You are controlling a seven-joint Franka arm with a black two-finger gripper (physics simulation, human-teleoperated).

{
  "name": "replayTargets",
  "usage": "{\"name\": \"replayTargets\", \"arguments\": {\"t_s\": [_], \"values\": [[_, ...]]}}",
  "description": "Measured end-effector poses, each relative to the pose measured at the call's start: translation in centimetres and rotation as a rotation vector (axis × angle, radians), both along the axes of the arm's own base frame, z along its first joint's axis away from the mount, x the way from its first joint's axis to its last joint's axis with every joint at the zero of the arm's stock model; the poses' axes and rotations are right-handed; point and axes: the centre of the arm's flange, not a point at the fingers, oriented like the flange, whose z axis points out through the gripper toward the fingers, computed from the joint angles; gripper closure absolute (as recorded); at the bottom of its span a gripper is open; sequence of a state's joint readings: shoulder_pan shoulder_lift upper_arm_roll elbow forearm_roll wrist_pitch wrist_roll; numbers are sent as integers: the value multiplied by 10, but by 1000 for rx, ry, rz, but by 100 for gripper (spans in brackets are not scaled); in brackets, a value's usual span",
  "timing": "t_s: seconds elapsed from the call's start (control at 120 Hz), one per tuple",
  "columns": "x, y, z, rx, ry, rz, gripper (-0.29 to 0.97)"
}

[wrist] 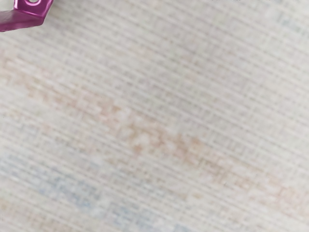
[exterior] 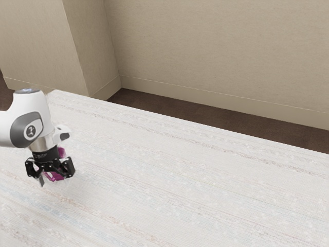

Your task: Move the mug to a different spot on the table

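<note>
The mug point(exterior: 52, 176) stands just beyond the spread fingers point(exterior: 67, 169), ungripped.

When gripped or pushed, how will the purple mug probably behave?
The mug shows smooth, sharp-edged faces, so it is probably rigid and somewhat slippery. It looks small beside the gripper, so likely light. Its flat faces suggest it would slide rather than roll.

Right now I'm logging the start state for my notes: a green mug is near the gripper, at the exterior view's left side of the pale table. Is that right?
Not quite: the mug is magenta, not green, as the exterior and wrist views both show. It is near the gripper, at the exterior view's left side of the pale table.
</note>
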State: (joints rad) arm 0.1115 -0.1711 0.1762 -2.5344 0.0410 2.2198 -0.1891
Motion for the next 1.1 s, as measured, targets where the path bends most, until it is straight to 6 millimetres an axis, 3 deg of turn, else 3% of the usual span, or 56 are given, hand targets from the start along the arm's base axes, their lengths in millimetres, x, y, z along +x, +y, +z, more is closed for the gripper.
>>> {"name": "replayTargets", "arguments": {"t_s": [0.117, 0.267, 0.45, 0.8, 1.1], "values": [[-5, 18, -4, 24, -42, 22, 4], [-13, 54, -2, 48, -94, 41, 4], [-10, 71, -23, 66, -125, -44, 5], [1, 79, -33, 127, -251, -242, 12], [1, 88, -35, 151, -289, -322, 34]]}}
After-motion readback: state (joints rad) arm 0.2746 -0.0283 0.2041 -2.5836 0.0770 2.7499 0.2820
